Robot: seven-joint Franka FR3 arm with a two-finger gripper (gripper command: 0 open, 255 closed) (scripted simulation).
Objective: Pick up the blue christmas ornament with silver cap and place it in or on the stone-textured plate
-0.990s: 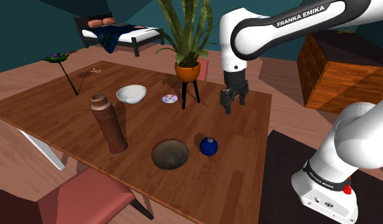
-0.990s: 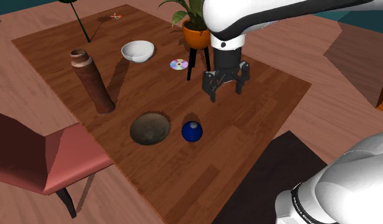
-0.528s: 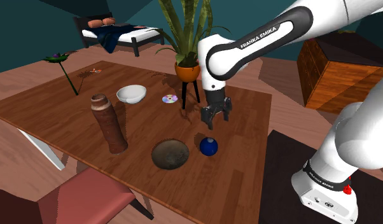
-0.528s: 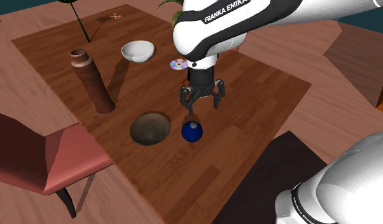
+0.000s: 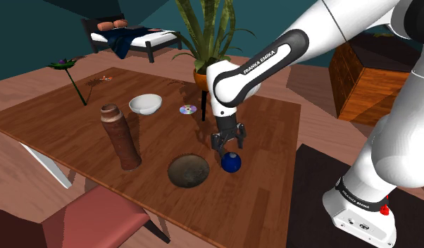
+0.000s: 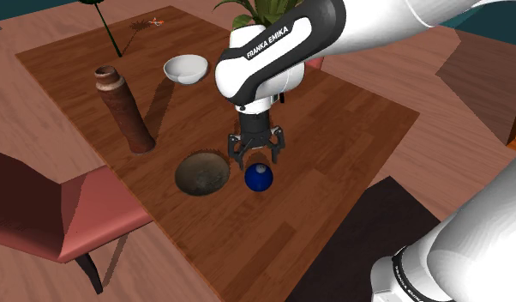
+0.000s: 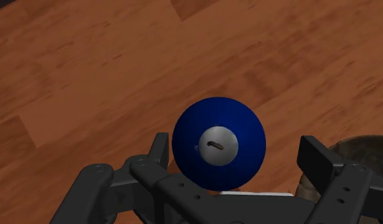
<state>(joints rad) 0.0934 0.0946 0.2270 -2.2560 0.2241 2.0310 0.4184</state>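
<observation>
Shoulder view: hand (image 5: pixel 227 145) lower, over blue ornament (image 5: pixel 231 163)

Bare tabletop (image 5: pixel 263 176) around the blue ornament (image 5: pixel 231 163), stone plate (image 5: pixel 187 171) just beside, brown vase (image 5: pixel 121 137) well apart.

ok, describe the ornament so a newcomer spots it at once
On the wooden table, find the round stone-textured plate. Right beside it, under the open black gripper, sits the ornament: the only glossy deep-blue ball, with a silver cap on top.
</observation>
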